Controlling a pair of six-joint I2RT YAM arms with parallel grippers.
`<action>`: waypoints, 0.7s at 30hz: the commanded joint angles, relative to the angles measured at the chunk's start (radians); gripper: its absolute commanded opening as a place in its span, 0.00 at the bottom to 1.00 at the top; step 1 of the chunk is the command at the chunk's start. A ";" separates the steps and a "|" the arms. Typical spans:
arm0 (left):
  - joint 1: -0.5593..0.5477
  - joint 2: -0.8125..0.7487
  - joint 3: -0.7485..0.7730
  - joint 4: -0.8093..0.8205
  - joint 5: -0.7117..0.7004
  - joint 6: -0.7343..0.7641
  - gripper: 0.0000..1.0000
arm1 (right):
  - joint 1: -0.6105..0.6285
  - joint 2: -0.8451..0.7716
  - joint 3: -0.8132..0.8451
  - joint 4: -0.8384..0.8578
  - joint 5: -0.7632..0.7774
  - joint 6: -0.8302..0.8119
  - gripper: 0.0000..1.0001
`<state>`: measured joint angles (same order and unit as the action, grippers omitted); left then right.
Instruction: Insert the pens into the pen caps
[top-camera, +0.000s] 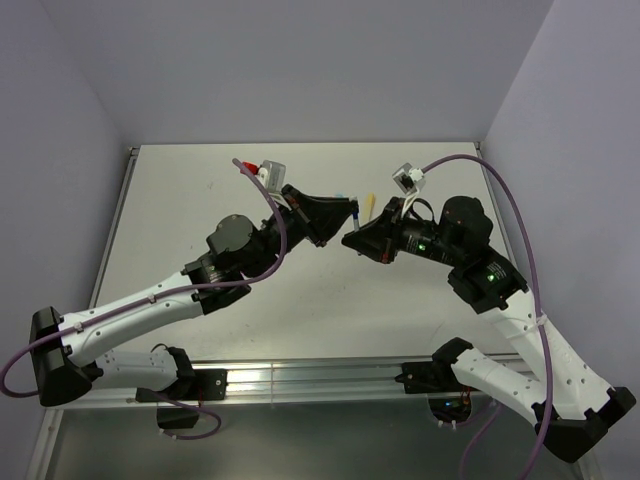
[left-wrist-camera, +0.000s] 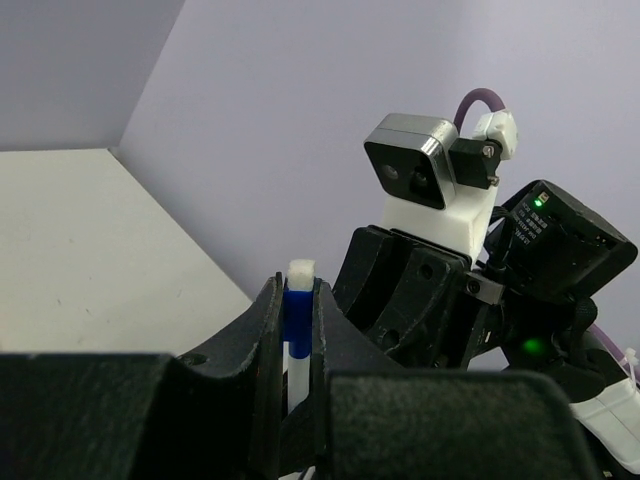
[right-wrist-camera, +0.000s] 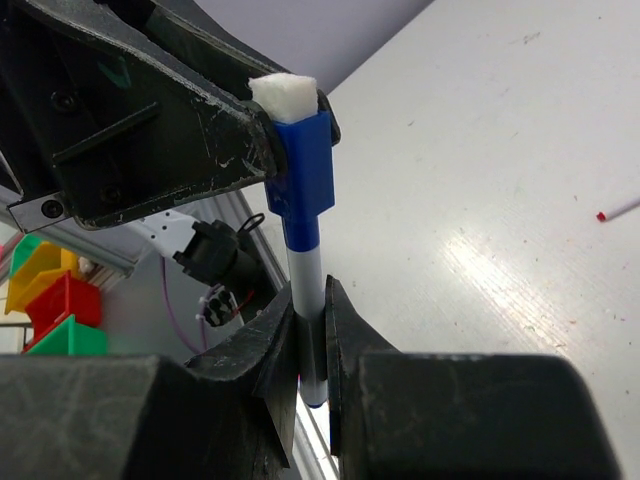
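Nearest the overhead camera, the left arm's black base (top-camera: 60, 365) and the right arm's black base (top-camera: 585, 425) stand at the near edge of the matt white table (top-camera: 200, 190). Both white-and-black arms reach inward and meet above the middle of the table.

Left to right at the meeting point:

(a) The left gripper (left-wrist-camera: 297, 300) has its two black fingers pressed together on a dark blue rectangular plastic pen cap (right-wrist-camera: 305, 170). The cap is pinched by its sides and stands upright. A small white plug shows at its upper end, just above the fingertips.

(b) A slim pen with a blue collar and a white barrel (right-wrist-camera: 306, 265) hangs straight below the cap, held clear of the table. Its upper end sits in the cap's lower mouth.

(c) The right gripper (right-wrist-camera: 310, 300) is clamped on the pen's white barrel, lower down than the cap. A short blue tip of the pen shows beneath its fingers. The two grippers stand close together but do not touch.

On the table, just behind the grippers, lies a short pale yellow plastic stick (top-camera: 368, 205); whether it is a pen or a cap cannot be told. Farther right, in the right wrist view, a thin whitish stick with a red tip (right-wrist-camera: 620, 210) lies well apart from the held pen. Red, yellow and green plastic bins (right-wrist-camera: 50, 290) sit beyond the table edge.
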<state>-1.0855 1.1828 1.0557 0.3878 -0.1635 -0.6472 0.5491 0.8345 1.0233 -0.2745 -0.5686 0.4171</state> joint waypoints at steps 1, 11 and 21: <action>-0.076 0.028 -0.060 -0.287 0.193 -0.009 0.00 | -0.043 -0.006 0.124 0.290 0.236 -0.011 0.00; 0.021 -0.034 -0.074 -0.207 0.271 -0.003 0.00 | -0.043 0.018 0.143 0.250 0.150 -0.005 0.07; 0.147 -0.014 -0.002 -0.035 0.447 0.040 0.00 | -0.043 0.014 0.104 0.247 -0.083 0.011 0.41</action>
<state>-0.9611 1.1633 1.0382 0.3737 0.1261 -0.6346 0.5175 0.8722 1.0748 -0.1905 -0.6239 0.4171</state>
